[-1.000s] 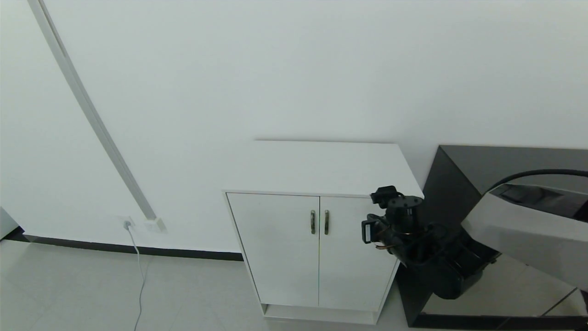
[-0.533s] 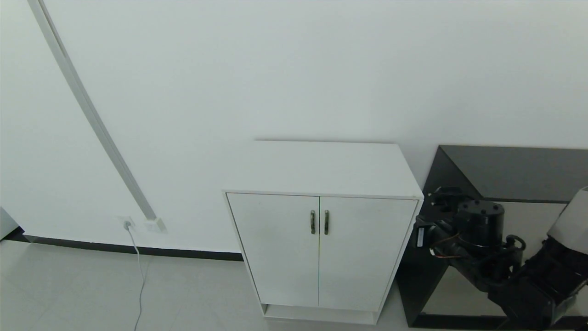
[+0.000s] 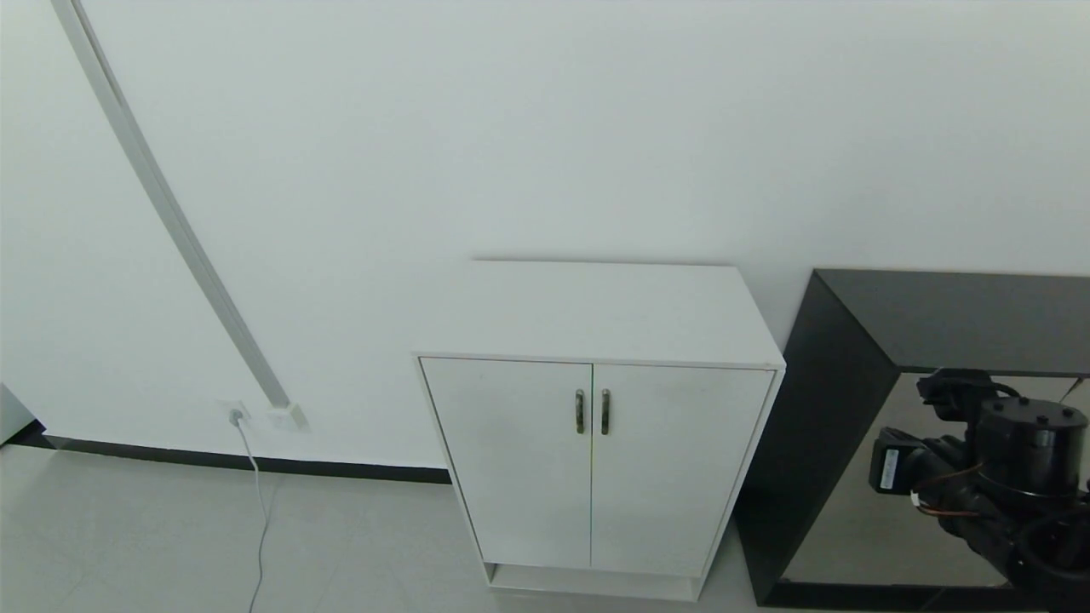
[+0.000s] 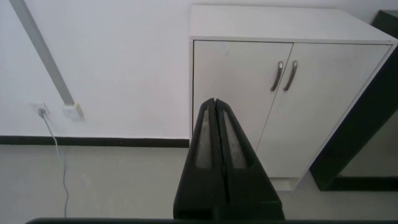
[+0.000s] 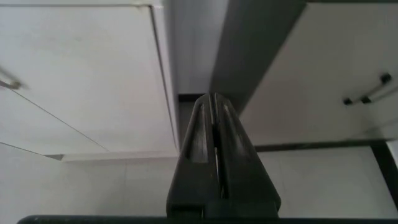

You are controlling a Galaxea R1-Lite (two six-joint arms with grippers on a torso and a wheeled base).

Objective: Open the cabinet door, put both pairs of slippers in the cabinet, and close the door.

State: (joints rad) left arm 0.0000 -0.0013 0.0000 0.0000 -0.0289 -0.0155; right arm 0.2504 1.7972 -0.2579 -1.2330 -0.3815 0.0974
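A white two-door cabinet [image 3: 596, 460] stands against the wall with both doors shut. Its two dark handles [image 3: 591, 411] sit side by side at the middle seam. My right arm [image 3: 996, 460] hangs low to the right of the cabinet, in front of a black unit. In the right wrist view my right gripper [image 5: 214, 96] is shut with nothing in it, pointing at the gap between the white cabinet's side [image 5: 81, 74] and the black unit [image 5: 255, 50]. My left gripper [image 4: 214, 102] is shut and empty, some way in front of the cabinet [image 4: 242, 81], left of its handles [image 4: 284, 74].
A black glossy unit [image 3: 851, 340] stands close against the cabinet's right side. A wall socket with a hanging cable [image 3: 237, 416] and a slanted wall duct [image 3: 170, 213] are to the left. Bare grey floor [image 3: 170, 536] lies left of the cabinet.
My right arm has swung to the right, from in front of the cabinet's right door to in front of the black unit. The cabinet doors stay shut.
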